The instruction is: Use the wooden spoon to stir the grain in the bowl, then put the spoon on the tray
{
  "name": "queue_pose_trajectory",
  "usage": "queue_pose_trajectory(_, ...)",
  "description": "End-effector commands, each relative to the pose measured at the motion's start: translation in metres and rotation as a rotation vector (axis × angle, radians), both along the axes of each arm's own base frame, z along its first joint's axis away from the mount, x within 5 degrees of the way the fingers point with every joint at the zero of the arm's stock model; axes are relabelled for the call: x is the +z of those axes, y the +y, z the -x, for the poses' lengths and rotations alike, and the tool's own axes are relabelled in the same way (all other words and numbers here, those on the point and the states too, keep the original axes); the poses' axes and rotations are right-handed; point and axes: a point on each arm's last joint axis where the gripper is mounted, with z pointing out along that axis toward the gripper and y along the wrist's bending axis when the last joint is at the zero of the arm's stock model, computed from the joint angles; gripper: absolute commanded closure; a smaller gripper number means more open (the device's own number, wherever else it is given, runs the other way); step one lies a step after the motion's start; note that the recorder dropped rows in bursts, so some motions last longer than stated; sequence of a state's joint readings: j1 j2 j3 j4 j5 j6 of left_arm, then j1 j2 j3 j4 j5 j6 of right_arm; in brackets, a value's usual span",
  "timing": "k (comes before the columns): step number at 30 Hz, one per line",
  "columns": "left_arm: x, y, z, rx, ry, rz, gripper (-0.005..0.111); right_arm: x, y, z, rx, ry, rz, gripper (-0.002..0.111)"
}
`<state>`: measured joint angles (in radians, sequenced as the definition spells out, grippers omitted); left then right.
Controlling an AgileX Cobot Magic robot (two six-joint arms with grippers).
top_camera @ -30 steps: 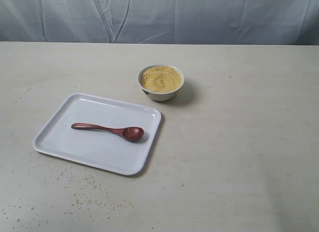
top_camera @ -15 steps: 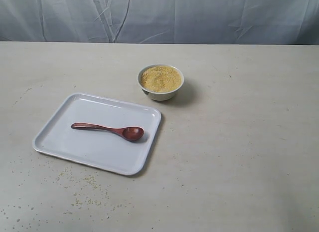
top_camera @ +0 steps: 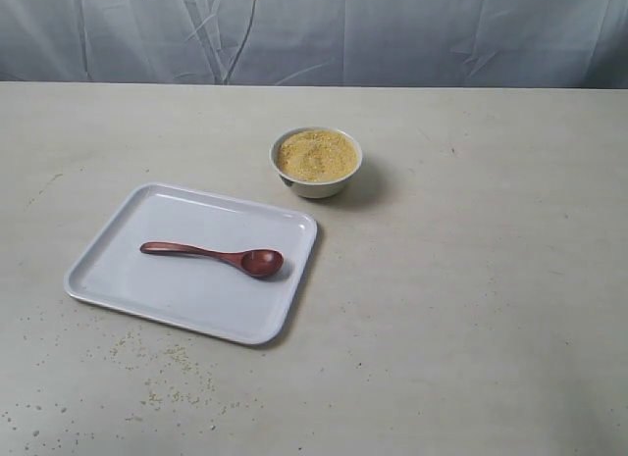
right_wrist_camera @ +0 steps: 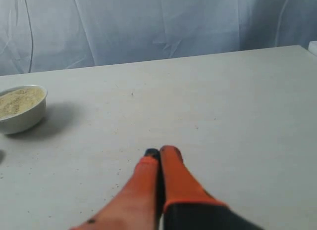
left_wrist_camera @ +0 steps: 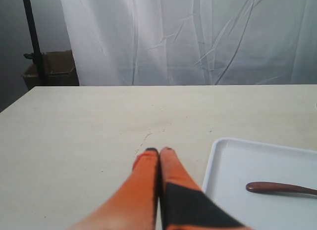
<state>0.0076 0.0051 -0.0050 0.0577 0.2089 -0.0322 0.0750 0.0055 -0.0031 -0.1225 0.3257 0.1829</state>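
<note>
The dark wooden spoon (top_camera: 216, 255) lies flat on the white tray (top_camera: 147, 289), head toward the tray's right side; its handle end (left_wrist_camera: 280, 188) shows in the left wrist view. The small white bowl (top_camera: 316, 184) stands behind the tray's right corner, filled with a mound of yellow grain (top_camera: 316, 154). Neither arm shows in the exterior view. My left gripper (left_wrist_camera: 159, 151) is shut with nothing in it, above bare table beside the tray's rim (left_wrist_camera: 210, 165). My right gripper (right_wrist_camera: 161, 152) is shut and empty, well away from the bowl (right_wrist_camera: 22, 116).
Loose grains (top_camera: 157, 373) are scattered on the table in front of the tray. A wrinkled white curtain (top_camera: 314, 34) hangs behind the table's far edge. A black stand pole (left_wrist_camera: 33, 39) and a cardboard box (left_wrist_camera: 52, 69) stand beyond the table.
</note>
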Motion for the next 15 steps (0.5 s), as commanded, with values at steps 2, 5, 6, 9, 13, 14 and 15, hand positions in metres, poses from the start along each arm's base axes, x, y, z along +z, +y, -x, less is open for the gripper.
queue_pose_trajectory(2,-0.0007,0.0002,0.0001,0.001,-0.008,-0.008,0.106,0.0014,0.0,-0.0002,0.004,-0.028,0.022,0.108)
queue_pose_trajectory(5,-0.0007,0.0002,0.0001,0.001,-0.008,-0.008,0.106,0.0016,0.0001,-0.0003,0.031,-0.033,0.141,0.108)
queue_pose_trajectory(6,-0.0007,0.0002,0.0001,0.001,-0.008,-0.008,0.106,0.0016,0.0001,-0.0002,0.043,-0.035,0.192,0.108)
queue_pose_trajectory(9,-0.0007,0.0002,0.0001,0.001,-0.008,-0.008,0.106,0.0016,0.0001,-0.0002,0.048,-0.036,0.214,0.108)
queue_pose_trajectory(13,-0.0007,0.0002,0.0001,0.001,-0.008,-0.008,0.106,0.0015,0.0004,-0.0002,0.047,-0.035,0.192,0.108)
queue_pose_trajectory(14,-0.0007,0.0002,0.0001,0.001,-0.008,-0.008,0.106,0.0015,0.001,-0.0002,0.049,-0.034,0.172,0.108)
queue_pose_trajectory(15,-0.0007,0.0002,0.0001,0.001,-0.008,-0.008,0.106,0.0014,0.0016,-0.0002,0.05,-0.033,0.146,0.108)
